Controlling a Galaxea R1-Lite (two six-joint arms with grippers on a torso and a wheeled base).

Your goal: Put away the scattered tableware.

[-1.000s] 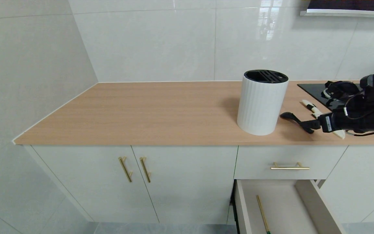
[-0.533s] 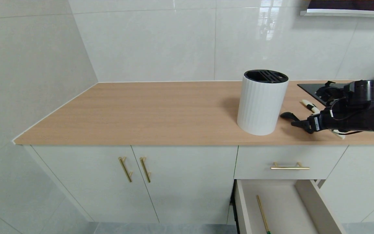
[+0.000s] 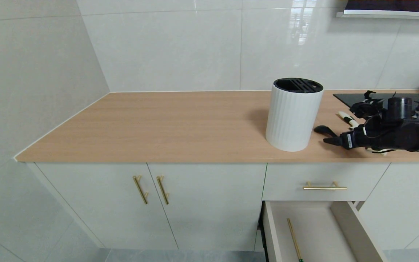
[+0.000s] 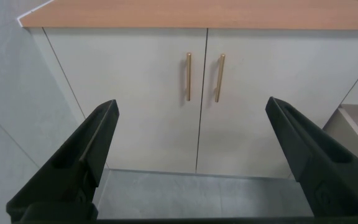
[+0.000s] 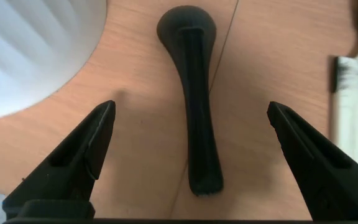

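The right tool (image 5: 190, 109) is hovering, spread wide, over the black handle (image 5: 194, 81), which is lying flat under its opening near the tabletop's (image 3: 180, 123) front edge, just beside the white knife holder (image 3: 292, 116).

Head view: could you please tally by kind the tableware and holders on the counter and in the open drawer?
White ribbed holder: 1
Black-handled utensil: 1
White-handled utensil: 1
Thin gold stick in the open drawer: 1
Total: 4
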